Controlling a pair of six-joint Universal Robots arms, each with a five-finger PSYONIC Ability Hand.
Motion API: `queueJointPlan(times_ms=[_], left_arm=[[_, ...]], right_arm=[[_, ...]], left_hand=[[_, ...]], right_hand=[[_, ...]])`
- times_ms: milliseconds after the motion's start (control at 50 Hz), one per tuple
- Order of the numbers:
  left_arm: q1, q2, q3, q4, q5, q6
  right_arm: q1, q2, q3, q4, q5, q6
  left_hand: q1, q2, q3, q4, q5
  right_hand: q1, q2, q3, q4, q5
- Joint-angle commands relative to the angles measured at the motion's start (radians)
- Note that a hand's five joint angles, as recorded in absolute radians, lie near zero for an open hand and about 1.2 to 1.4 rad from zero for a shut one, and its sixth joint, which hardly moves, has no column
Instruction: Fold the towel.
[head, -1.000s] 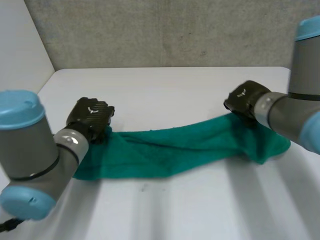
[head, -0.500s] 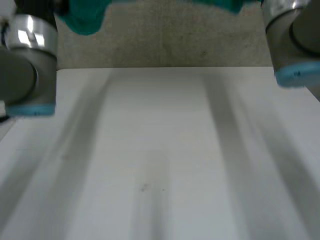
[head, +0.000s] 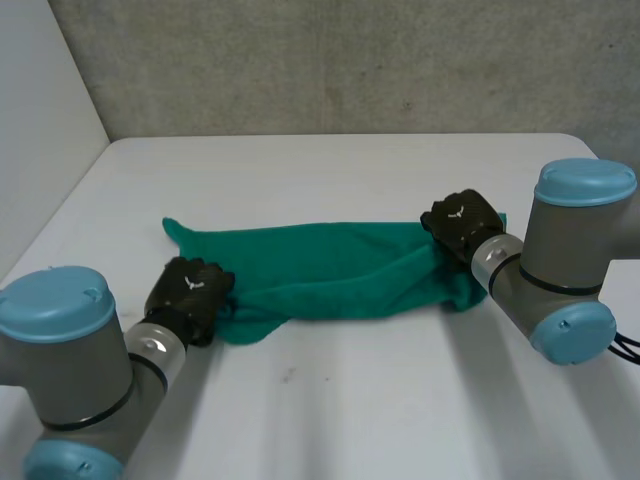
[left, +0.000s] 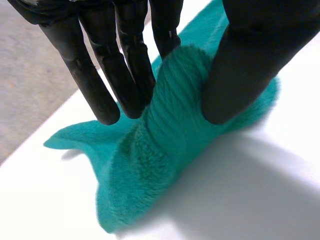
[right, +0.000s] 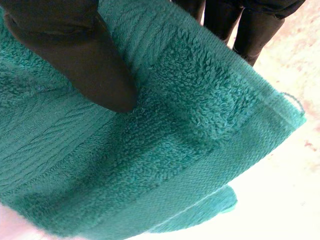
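We see a green towel lying in a long rumpled band across the middle of the white counter, with one hand at each end. The left hand sits at the towel's near left corner. The right hand is at the right end, by the far edge. The far left corner of the towel lies free and flat on the counter. A grey wall stands behind. The head view gives us only the backs of both hands, so we cannot read either grip there.

The left wrist view fills that in. The thumb and fingers squeeze a raised ridge of towel between them, so the left hand is pinching the cloth. Past the fingertips the towel slopes down onto the counter, with one flap spread flat beside the fingers.

In the right wrist view the thumb presses on one face of the towel, and the fingers show past the hemmed edge on the other face. The cloth is pinched between them. This view also shows terry loops and a woven border band near the hem, detail the head view does not give. A second layer of towel peeks out beneath the held one, with the pale counter beside it.
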Motion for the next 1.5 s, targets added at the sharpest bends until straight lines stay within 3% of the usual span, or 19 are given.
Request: queueJointPlan(times_ms=[20,100,140,280,360,520,620,720,740,880,900,980,1100,1280,1440,1500], left_arm=[[-0.019,0.174,0.031,-0.145,-0.002,-0.001],[0.004,0.247,0.08,-0.139,-0.004,-0.012],[0.021,0.254,0.099,-0.139,-0.004,-0.027],[0.058,0.224,0.186,-0.141,-0.001,-0.169],[0.067,0.058,0.284,-0.183,-0.004,-0.276],[0.067,-0.128,0.424,-0.398,-0.001,-0.305],[0.063,-0.159,0.444,-0.466,0.006,-0.3],[0.06,-0.158,0.441,-0.484,0.006,-0.29],[0.06,-0.153,0.435,-0.484,0.006,-0.276],[0.06,-0.151,0.424,-0.481,0.006,-0.225],[0.058,-0.148,0.417,-0.477,0.006,-0.216],[0.055,-0.127,0.406,-0.457,0.003,-0.215],[0.056,-0.018,0.383,-0.403,-0.002,-0.215],[0.093,0.122,0.338,-0.394,0.006,-0.208],[0.115,0.103,0.23,-0.381,0.006,-0.146],[0.099,0.062,0.211,-0.363,0.004,-0.135]], right_arm=[[-0.003,-0.049,0.051,-0.002,-0.003,0.008],[-0.011,-0.095,0.109,-0.025,-0.007,0.045],[-0.023,-0.106,0.126,-0.031,-0.007,0.047],[-0.056,-0.117,0.14,-0.036,-0.016,0.047],[-0.062,-0.117,0.14,-0.028,-0.019,0.045],[-0.062,-0.117,0.14,-0.024,-0.033,0.042],[-0.063,-0.115,0.141,-0.024,-0.042,0.04],[-0.063,-0.113,0.14,-0.024,-0.045,0.04],[-0.065,-0.113,0.14,-0.024,-0.045,0.04],[-0.065,-0.113,0.134,-0.024,-0.042,0.033],[-0.065,-0.113,0.132,-0.024,-0.042,0.033],[-0.065,-0.115,0.126,-0.018,-0.039,0.028],[-0.066,-0.127,0.089,0.065,-0.038,0.001],[-0.097,-0.173,-0.017,0.389,-0.045,-0.134],[-0.094,-0.173,0.008,0.4,-0.049,-0.128],[-0.094,-0.172,0.025,0.384,-0.05,-0.128]], left_hand=[[-0.344,-0.363,-0.367,-0.364,-0.365],[-0.684,-0.703,-0.707,-0.704,-0.705],[-0.702,-0.722,-0.725,-0.723,-0.723],[-0.653,-0.672,-0.676,-0.673,-0.674],[-0.623,-0.643,-0.646,-0.644,-0.644],[-0.612,-0.631,-0.635,-0.632,-0.632],[-0.606,-0.625,-0.629,-0.626,-0.627],[-0.503,-0.522,-0.526,-0.523,-0.524],[-0.343,-0.362,-0.366,-0.363,-0.364],[-0.104,-0.123,-0.127,-0.124,-0.125],[0.187,0.168,0.164,0.167,0.166],[0.479,0.46,0.456,0.459,0.458],[0.48,0.461,0.457,0.46,0.459],[0.48,0.461,0.457,0.46,0.459],[0.48,0.461,0.457,0.46,0.459],[0.34,0.321,0.317,0.32,0.319]], right_hand=[[0.428,0.22,0.214,0.205,0.237],[0.428,0.22,0.214,0.205,0.237],[0.428,0.22,0.214,0.205,0.237],[0.428,0.22,0.214,0.205,0.237],[0.428,0.22,0.214,0.205,0.237],[0.428,0.22,0.214,0.205,0.237],[0.428,0.22,0.214,0.205,0.237],[0.428,0.22,0.214,0.205,0.237],[0.428,0.22,0.214,0.205,0.237],[0.428,0.22,0.214,0.205,0.237],[0.428,0.22,0.214,0.205,0.237],[0.428,0.22,0.214,0.205,0.237],[0.428,0.22,0.214,0.205,0.237],[0.428,0.22,0.214,0.205,0.237],[0.428,0.22,0.214,0.205,0.237],[0.428,0.22,0.214,0.205,0.237]])
